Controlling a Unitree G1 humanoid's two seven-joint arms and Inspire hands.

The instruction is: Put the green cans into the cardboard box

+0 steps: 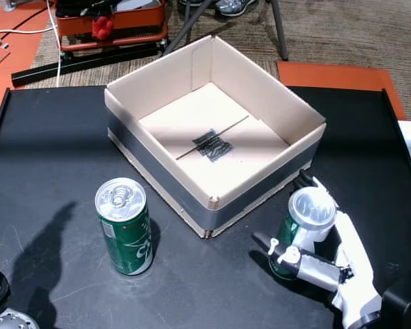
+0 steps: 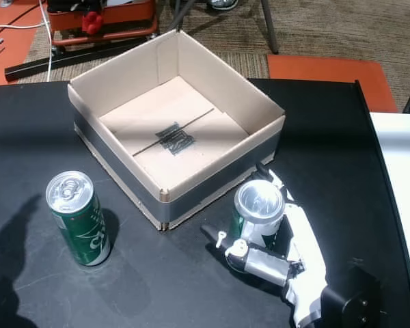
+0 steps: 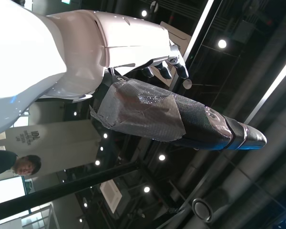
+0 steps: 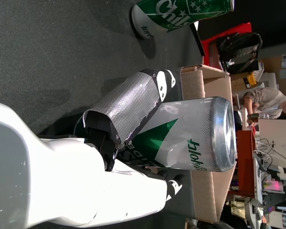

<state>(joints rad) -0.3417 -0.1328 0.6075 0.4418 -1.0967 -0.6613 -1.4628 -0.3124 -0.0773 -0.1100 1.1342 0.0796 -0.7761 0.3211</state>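
Green cans, two: one [image 1: 125,235] free-standing at 7 o'clock of cardboard box [image 1: 212,133]; one [image 1: 307,223] at 5 o'clock, between right hand's open fingers. Left hand [image 3: 133,71]: nothing held, fingers apart.

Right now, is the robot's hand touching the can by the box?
Touching. In the right wrist view, the right hand has its taped thumb and fingers spread open around the green can. Both head views show the same open hand.

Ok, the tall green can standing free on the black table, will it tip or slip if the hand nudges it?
Probably tippy: the tall green can stands upright on a narrow base on the black table, so a high push would likely topple it. Once down, its round body would likely roll. Its glossy metal wall looks slippery. Its tab seems unopened, so perhaps full and heavy.
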